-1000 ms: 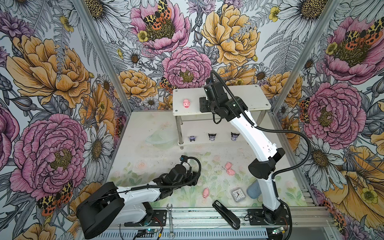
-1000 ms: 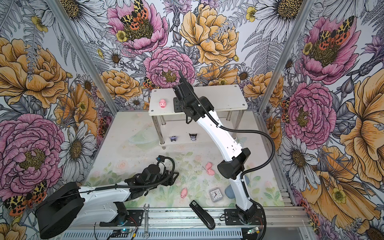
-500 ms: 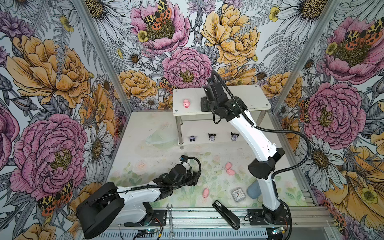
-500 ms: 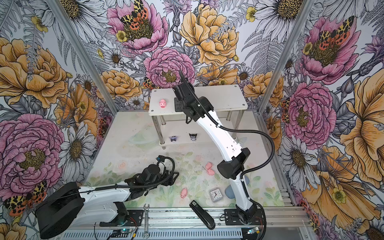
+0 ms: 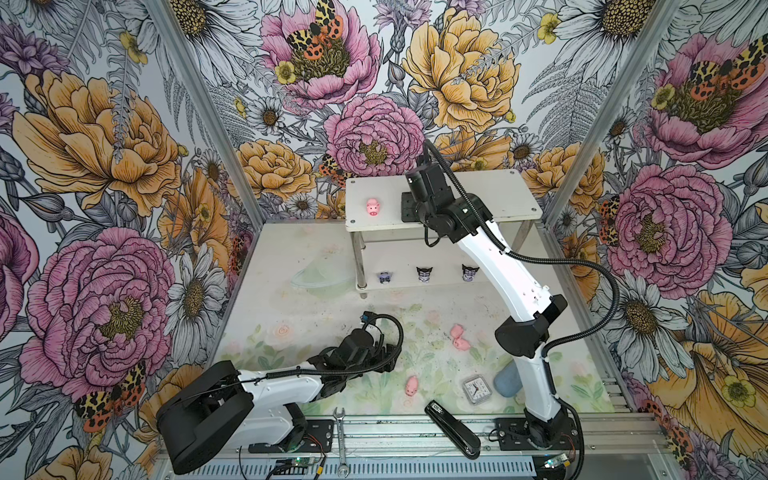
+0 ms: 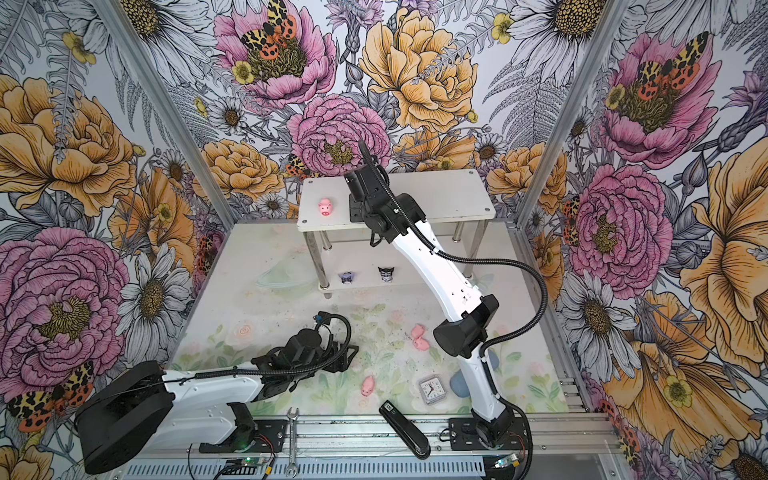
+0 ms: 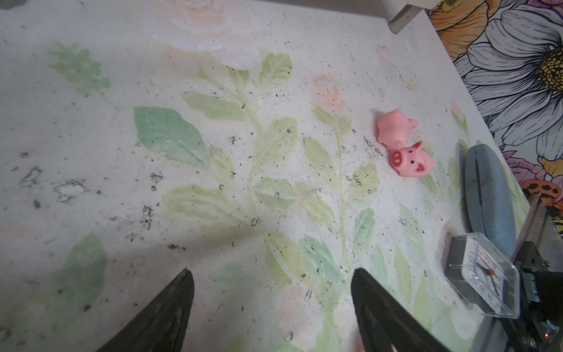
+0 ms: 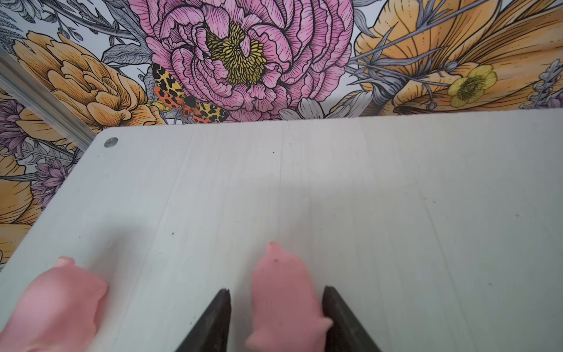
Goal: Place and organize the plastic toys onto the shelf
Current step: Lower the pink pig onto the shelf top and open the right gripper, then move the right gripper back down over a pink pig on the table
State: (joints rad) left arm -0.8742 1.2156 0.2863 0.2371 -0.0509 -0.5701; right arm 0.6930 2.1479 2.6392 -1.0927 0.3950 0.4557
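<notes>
The right pincer (image 8: 275,289) stands spread around a pig (image 8: 285,304) on the shelf (image 8: 396,198) top, with a gap at one finger. A second pig (image 8: 58,301) sits just to its left. Three figurines (image 5: 424,274) line the lower tier. The left pincer (image 7: 271,270) gapes wide over the table (image 7: 91,137), and three table pigs (image 5: 411,385) lie to its right.

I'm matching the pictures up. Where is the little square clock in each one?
Both top views: the clock lies just right of the lone pink pig.
Left wrist: the clock lies beside the blue oval thing.
Right wrist: not there.
Shared landmark: that blue oval thing, next to the clock.
</notes>
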